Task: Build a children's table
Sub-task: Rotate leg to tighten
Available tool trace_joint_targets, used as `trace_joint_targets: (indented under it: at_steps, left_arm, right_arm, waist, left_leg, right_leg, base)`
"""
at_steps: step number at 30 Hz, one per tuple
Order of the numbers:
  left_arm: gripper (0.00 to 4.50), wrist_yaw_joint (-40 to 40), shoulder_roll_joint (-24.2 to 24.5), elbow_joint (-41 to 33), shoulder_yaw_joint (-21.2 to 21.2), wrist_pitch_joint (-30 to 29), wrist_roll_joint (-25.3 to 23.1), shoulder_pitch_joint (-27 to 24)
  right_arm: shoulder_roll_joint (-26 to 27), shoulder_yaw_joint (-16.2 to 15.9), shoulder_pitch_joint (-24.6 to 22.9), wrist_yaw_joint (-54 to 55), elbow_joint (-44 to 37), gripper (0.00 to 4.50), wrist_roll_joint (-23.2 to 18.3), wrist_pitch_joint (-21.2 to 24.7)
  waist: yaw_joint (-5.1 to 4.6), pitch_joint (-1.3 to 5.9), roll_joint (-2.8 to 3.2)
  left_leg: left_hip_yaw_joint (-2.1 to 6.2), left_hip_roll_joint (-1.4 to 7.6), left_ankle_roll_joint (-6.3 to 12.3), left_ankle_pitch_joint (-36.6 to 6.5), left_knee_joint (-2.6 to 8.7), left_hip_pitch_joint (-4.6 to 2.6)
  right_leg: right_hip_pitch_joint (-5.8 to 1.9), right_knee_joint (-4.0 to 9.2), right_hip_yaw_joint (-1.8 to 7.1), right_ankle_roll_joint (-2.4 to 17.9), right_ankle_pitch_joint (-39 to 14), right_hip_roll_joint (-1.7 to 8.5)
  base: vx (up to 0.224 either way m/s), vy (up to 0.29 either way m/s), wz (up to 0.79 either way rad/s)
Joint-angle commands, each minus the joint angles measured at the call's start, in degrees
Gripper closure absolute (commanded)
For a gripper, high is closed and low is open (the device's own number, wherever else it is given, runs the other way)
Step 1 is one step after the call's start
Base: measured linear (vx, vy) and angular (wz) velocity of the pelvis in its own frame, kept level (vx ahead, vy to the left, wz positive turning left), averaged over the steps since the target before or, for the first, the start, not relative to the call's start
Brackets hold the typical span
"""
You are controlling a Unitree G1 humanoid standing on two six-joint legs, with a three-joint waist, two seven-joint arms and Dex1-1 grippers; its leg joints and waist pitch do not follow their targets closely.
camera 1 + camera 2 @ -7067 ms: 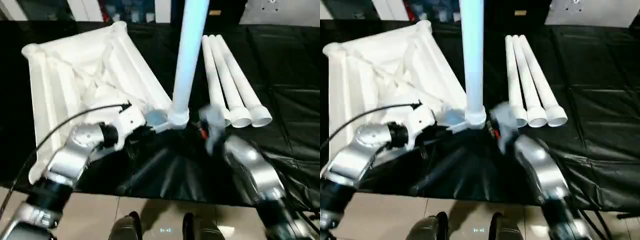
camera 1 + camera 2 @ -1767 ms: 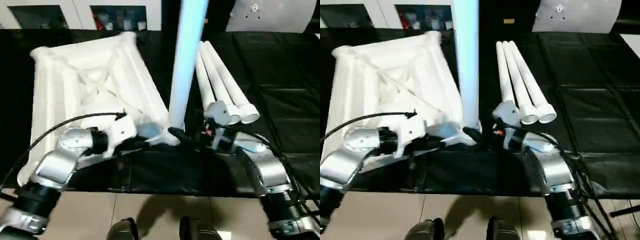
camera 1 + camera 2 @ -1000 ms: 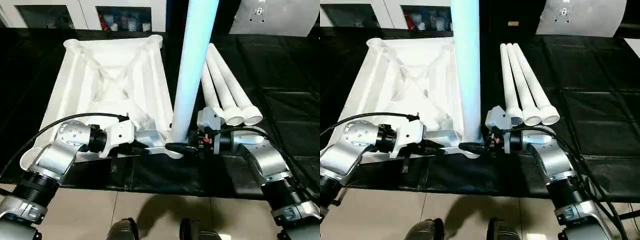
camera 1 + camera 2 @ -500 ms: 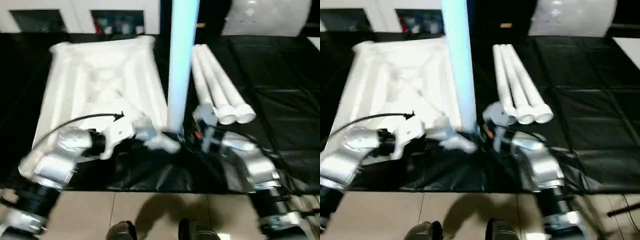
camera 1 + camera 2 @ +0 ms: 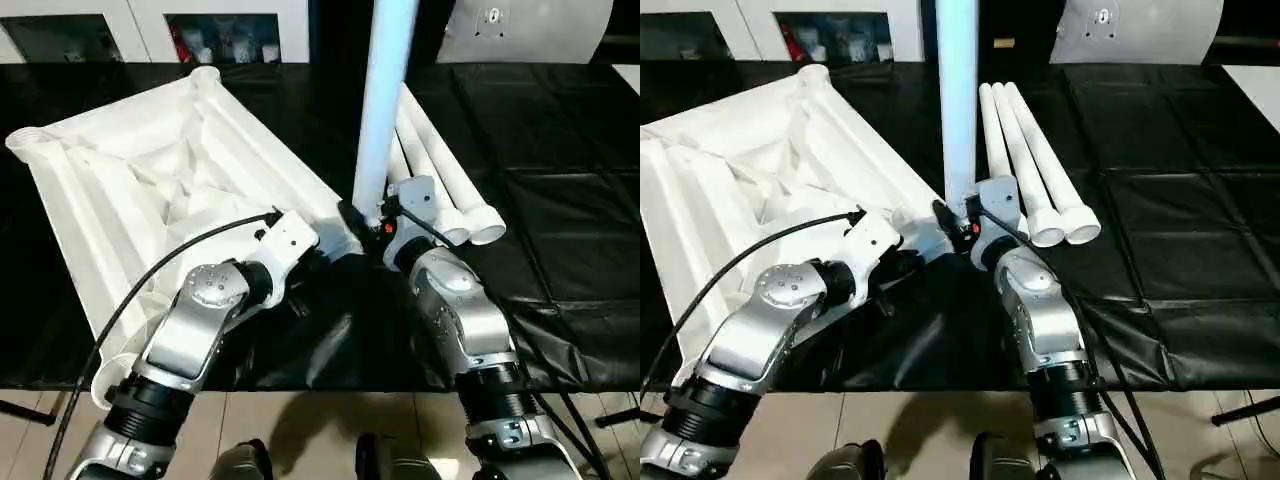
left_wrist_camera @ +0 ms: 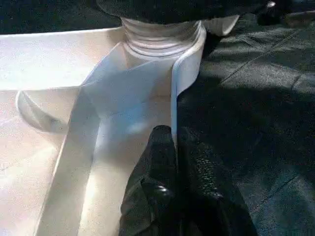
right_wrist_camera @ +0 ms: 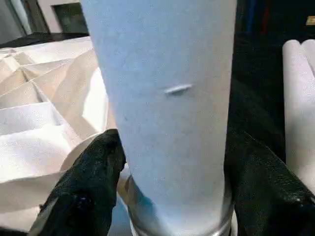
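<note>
The left hand (image 6: 174, 162) is pinched shut on a thin white rib of the table top (image 5: 150, 190), at centre-left. The right hand (image 7: 170, 196) wraps the smooth round standing leg (image 5: 385, 110); its top is cut off. Three legs (image 5: 1030, 160) lie on the black tabletop (image 5: 560, 150).

Illumination is bright and comes from overhead. The white table top (image 5: 150, 190) is overexposed across its ribbed underside, with rib detail partly washed out. The upright leg (image 5: 385, 100) takes a pale blue cast. The black work surface (image 5: 1160, 180) shows soft sheen along its creases. The silver forearms carry specular highlights. Head views are sharp, without motion blur. In the left wrist view, the near fingers (image 6: 162, 196) are dark and soft. In the right wrist view, the close leg is slightly defocused.
</note>
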State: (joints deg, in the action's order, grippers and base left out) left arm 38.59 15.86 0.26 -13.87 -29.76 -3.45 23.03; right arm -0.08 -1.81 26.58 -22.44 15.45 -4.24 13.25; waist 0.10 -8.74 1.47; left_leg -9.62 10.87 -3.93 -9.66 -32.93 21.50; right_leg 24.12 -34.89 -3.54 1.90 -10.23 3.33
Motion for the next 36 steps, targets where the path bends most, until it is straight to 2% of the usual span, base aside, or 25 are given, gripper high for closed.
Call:
trace_joint_targets:
  at_steps: [1,4,5,6,7,13,17,21,22,25,27,30,35,36]
  left_arm:
    - [4.5,0.37,0.95,-1.52,1.0,2.66,-0.12,1.97]
    - [4.5,3.01,3.23,-0.68,1.04,4.38,0.65,1.29]
    - [4.5,5.85,5.66,0.75,0.95,7.0,1.18,1.03]
    - [4.5,7.6,6.84,1.48,1.04,8.02,1.66,0.98]
    - [4.5,7.71,6.91,1.52,1.05,8.08,1.69,0.98]
    - [4.5,19.69,13.57,5.33,-0.19,18.38,4.51,0.98]
    - [4.5,26.39,15.92,8.34,-0.82,22.27,6.94,1.71]
    - [4.5,30.37,17.4,10.47,-2.21,25.04,7.14,2.73]
    - [4.5,31.08,17.73,11.34,-2.41,26.01,7.06,2.98]
    - [4.5,31.73,17.99,13.57,-2.58,27.49,6.61,3.8]
    - [4.5,31.8,18.01,15.4,-2.51,28.73,6.08,4.59]
    - [4.5,31.48,18.1,17.14,-2.01,29.41,5.53,5.33]
    - [4.5,31.82,18.67,18.78,-1.79,30.82,5.63,5.6]
    - [4.5,31.92,18.74,18.96,-1.76,31.04,5.64,5.59]
  right_arm:
    - [0.02,-4.46,-2.19,-5.04,0.24,0.95,-1.61,1.18]
    - [-1.91,-3.89,-2.43,-8.21,-1.12,0.87,-3.35,1.06]
    - [-4.47,-4.14,-2.55,-12.03,-2.01,0.87,-3.62,0.28]
    - [-6.06,-4.54,-2.59,-14.51,-2.39,0.61,-3.72,-0.29]
    - [-6.15,-4.56,-2.59,-14.65,-2.41,0.54,-3.72,-0.32]
    - [-14.28,-6.39,-1.93,-26.89,-2.59,0.34,-4.26,-3.48]
    - [-17.78,-8.43,-0.8,-33.22,-0.76,0.34,-3.92,-6.01]
    - [-18.36,-8.61,0.43,-38.12,0.38,0.34,-6.2,-4.76]
    - [-18.51,-8.85,0.69,-39.12,0.67,0.59,-6.67,-4.59]
    - [-18.88,-9.6,1.26,-41.28,1.57,0.74,-7.18,-4.4]
    - [-18.96,-9.88,1.68,-42.35,2.36,1.13,-7.49,-4.39]
    - [-18.81,-9.9,2.21,-43.21,3.07,1.23,-7.51,-4.19]
    - [-18.7,-10.43,2.71,-44.36,4.71,1.68,-7.54,-4.64]
    - [-18.64,-10.5,2.74,-44.42,4.99,1.9,-7.53,-4.78]
  waist:
    - [0.17,4.73,0.17]
    - [0.15,4.6,0.12]
    - [0.24,4.66,0.17]
    - [0.18,4.67,0.17]
    - [0.35,4.65,0.18]
    - [0.41,4.81,0.19]
    - [1.01,4.9,0.32]
    - [1.79,4.94,0.34]
    - [1.81,4.95,0.34]
    - [2.0,4.96,0.36]
    - [2.03,5.06,0.26]
    - [1.97,5.12,0.17]
    - [1.96,5.16,0.06]
    - [1.98,5.16,0.05]
  left_leg:
    - [0.33,1.52,4.79,-7.47,3.04,-0.19]
    - [0.32,1.55,4.56,-9.17,3.14,-0.33]
    - [0.36,1.55,4.41,-9.28,3.13,-0.35]
    - [0.37,1.5,4.33,-9.45,3.16,-0.27]
    - [0.43,1.57,4.29,-9.59,3.18,-0.41]
    - [0.34,1.65,5.06,-8.6,3.06,-0.37]
    - [0.21,1.75,5.62,-8.1,2.97,-0.59]
    - [0.15,1.97,5.42,-8.76,3.05,-0.82]
    - [0.18,1.99,5.29,-8.73,3.07,-0.74]
    - [0.18,2.01,4.98,-8.67,3.05,-0.73]
    - [0.19,1.93,4.84,-8.26,3.03,-0.68]
    - [0.23,1.9,4.67,-8.25,2.99,-0.58]
    - [0.19,1.95,4.52,-7.99,2.99,-0.58]
    - [0.17,1.96,4.59,-7.87,2.96,-0.57]
  right_leg:
    - [-3.79,4.13,3.04,12.88,-8.16,3.89]
    - [-3.73,4.42,3.07,12.46,-10.58,3.94]
    - [-3.74,4.45,3.06,12.37,-10.99,3.95]
    - [-3.79,4.37,3.04,12.32,-11.1,3.9]
    - [-3.75,4.48,2.99,12.28,-11.32,3.9]
    - [-3.83,4.07,3.15,13.25,-8.96,3.97]
    - [-3.73,3.87,3.11,14.63,-7.24,4.0]
    - [-3.66,3.73,3.14,15.42,-7.71,4.07]
    - [-3.72,3.66,3.13,15.41,-7.69,4.07]
    - [-3.76,3.71,3.16,15.26,-7.72,4.16]
    - [-3.86,3.61,3.12,15.33,-7.22,4.1]
    - [-3.97,3.58,3.09,15.37,-7.59,4.2]
    - [-3.92,3.6,3.09,15.23,-8.19,4.24]
    - [-3.93,3.56,3.11,15.24,-7.93,4.22]
  base:
    - [0.0,0.0,0.0]
    - [0.0,0.0,0.0]
    - [0.0,0.0,0.0]
    - [0.0,0.0,0.0]
    - [0.0,0.0,0.0]
    - [0.0,0.0,0.0]
    - [0.0,0.0,0.0]
    - [0.0,0.0,0.0]
    - [0.0,0.0,0.0]
    - [0.0,0.0,0.0]
    - [0.0,0.0,0.0]
    - [0.0,0.0,0.0]
    - [0.0,0.0,0.0]
    - [0.0,0.0,0.0]
